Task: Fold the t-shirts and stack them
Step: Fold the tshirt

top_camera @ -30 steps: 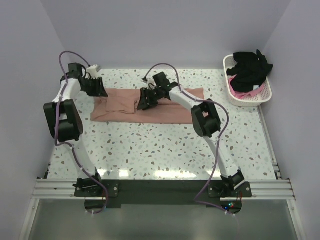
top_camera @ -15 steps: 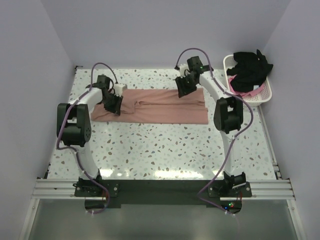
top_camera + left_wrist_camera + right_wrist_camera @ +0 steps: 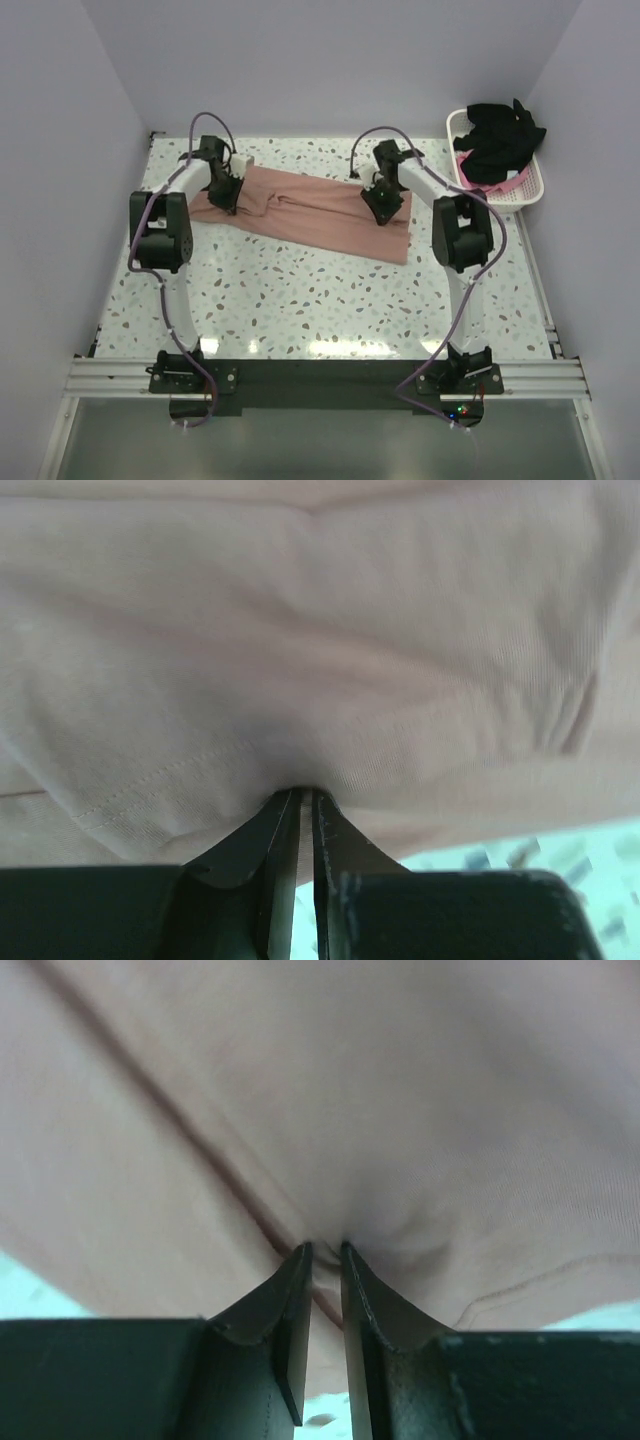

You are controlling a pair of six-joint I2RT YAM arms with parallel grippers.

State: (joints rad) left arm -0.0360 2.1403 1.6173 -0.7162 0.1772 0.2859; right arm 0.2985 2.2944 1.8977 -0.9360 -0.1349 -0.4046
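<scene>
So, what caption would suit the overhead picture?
Left pincer and right pincer grip a salmon-pink t-shirt on the speckled table.

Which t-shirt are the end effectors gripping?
The dusty salmon-pink t-shirt spread on the table, pinched by the left end effector and right end effector; the black t-shirt and brighter pink t-shirt sit in the basket.

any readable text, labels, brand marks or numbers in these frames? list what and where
None readable in any view.
salmon-pink t-shirt: plain, with no print or tag showing, also in both wrist views.
black t-shirt and white basket: no markings visible.
base rail: no legible label; anything there is too small to read.
</scene>
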